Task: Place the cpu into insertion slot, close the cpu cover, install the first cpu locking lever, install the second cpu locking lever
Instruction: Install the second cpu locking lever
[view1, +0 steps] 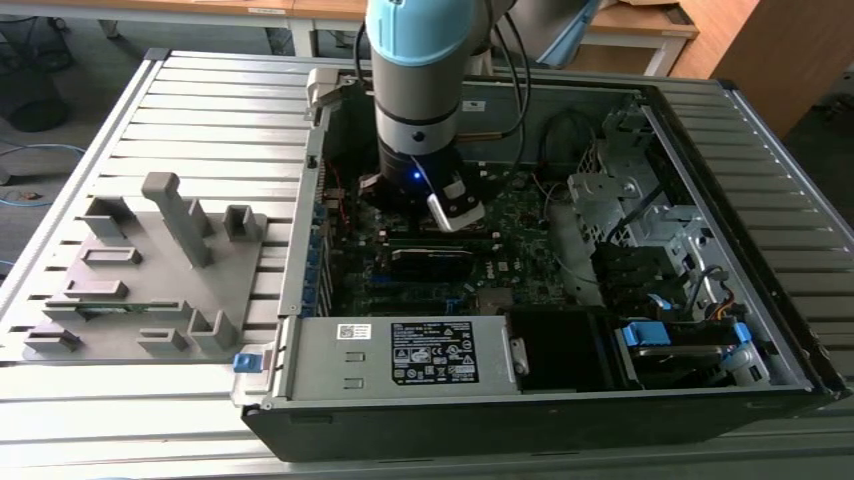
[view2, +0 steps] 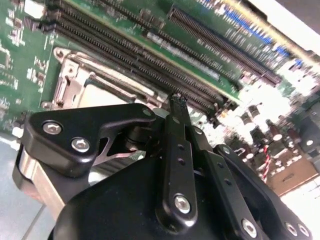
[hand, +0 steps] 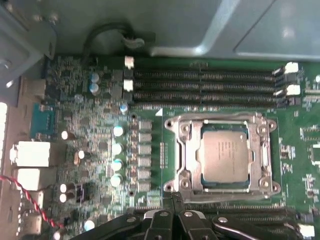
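Note:
The cpu (hand: 224, 155) is a flat grey-brown square lying inside the socket on the green motherboard (hand: 85, 100). The silvery cpu cover (hand: 189, 150) lies flat around it as a frame, and the chip shows through its window. My gripper (hand: 173, 199) is shut, its black fingertips pressed together with nothing between them, just off the socket's edge nearest the memory slots. In the second wrist view the same fingertips (view2: 176, 100) meet beside the socket frame (view2: 75, 75). The arm's wrist (view1: 416, 170) hangs low inside the open computer case. I cannot make out the locking levers.
Rows of memory slots (hand: 205, 85) flank the socket on two sides. The case wall (view1: 307, 200), the power supply (view1: 400, 355) and drive cages (view1: 641, 210) enclose the board. A grey fixture plate with posts (view1: 147, 270) stands on the slatted table at the exterior view's left.

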